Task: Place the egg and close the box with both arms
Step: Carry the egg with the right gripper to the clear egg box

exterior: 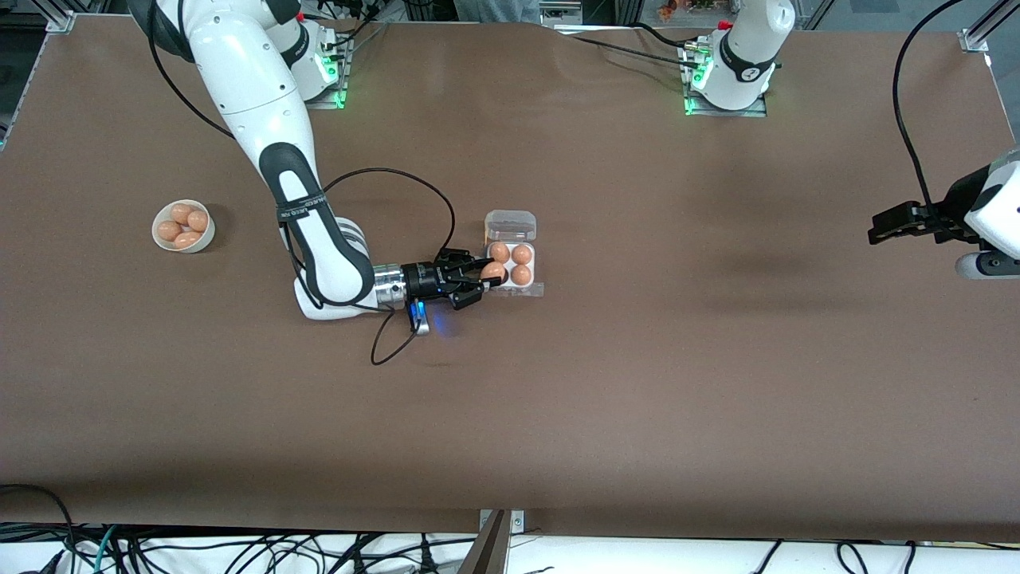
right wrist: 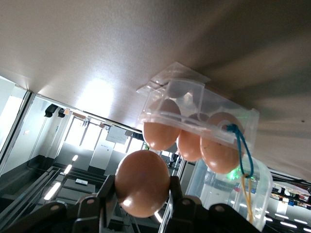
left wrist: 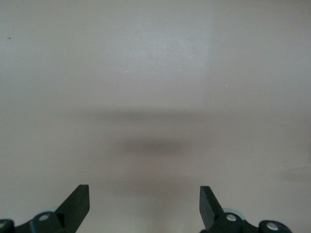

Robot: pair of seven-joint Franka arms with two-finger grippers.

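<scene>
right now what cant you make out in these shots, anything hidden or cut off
- Front view: the fourth cell of the box is hidden by the right gripper and its egg.
- Right wrist view: whether that egg touches the tray is unclear.
- Front view: the left gripper shows, its arm cut off by the edge.
- Left wrist view: only bare table.

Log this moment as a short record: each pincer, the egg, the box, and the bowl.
right pincer: shut on the egg, at the box's one open cell
left pincer: open, empty, waiting over bare table at the left arm's end
box: lid open, three eggs seated in its cells
bowl: white, toward the right arm's end, holds four eggs
task stage: egg not yet released, lid not yet closed
</scene>
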